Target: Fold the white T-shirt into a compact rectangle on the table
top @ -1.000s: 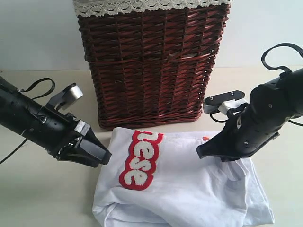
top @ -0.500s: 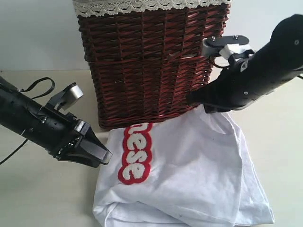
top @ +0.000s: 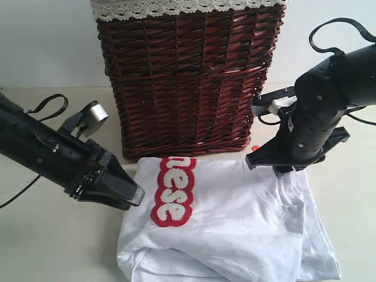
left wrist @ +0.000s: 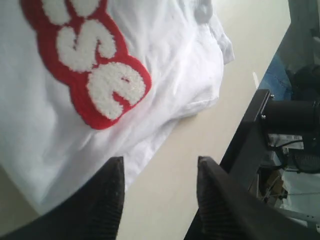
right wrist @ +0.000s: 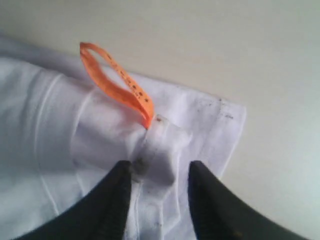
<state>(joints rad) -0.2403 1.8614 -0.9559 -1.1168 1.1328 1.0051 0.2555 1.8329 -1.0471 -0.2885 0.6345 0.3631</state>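
Exterior view first. The white T-shirt (top: 235, 229) lies rumpled on the table (top: 47, 247), just in front of the wicker basket (top: 182, 82), with its near edge bunched in loose rolls. Your left gripper (top: 126, 194) sits low beside the shirt's left edge. Your right gripper (top: 264, 163) hangs over the far right corner by the collar. The fuzzy lettering (top: 171, 197) runs sideways and reads "ese", with part of another letter above it.

Left wrist view: the left gripper (left wrist: 159, 165) is parted and holds nothing, with bare table (left wrist: 200, 140) and the shirt's edge (left wrist: 165, 60) under it. Only "se" of the lettering (left wrist: 90, 65) is readable here.

Right wrist view: the right gripper (right wrist: 157, 167) also has its jaws apart. They straddle a small pinched-up lump of collar (right wrist: 155, 150), which stands free rather than squeezed. The orange neck tag (right wrist: 117, 82) loops up just beside it. Its dark print is too small to read.

Now the risks. Lift that right arm carelessly and a finger could snag the lump or the tag loop, and that would drag the collar out of line. The basket is close behind, so a wide swing could knock it. Fold over those bunched rolls and I'd expect a lumpy bundle, not a rectangle. If the left gripper comes in too low, it may shove the cloth instead of catching it.
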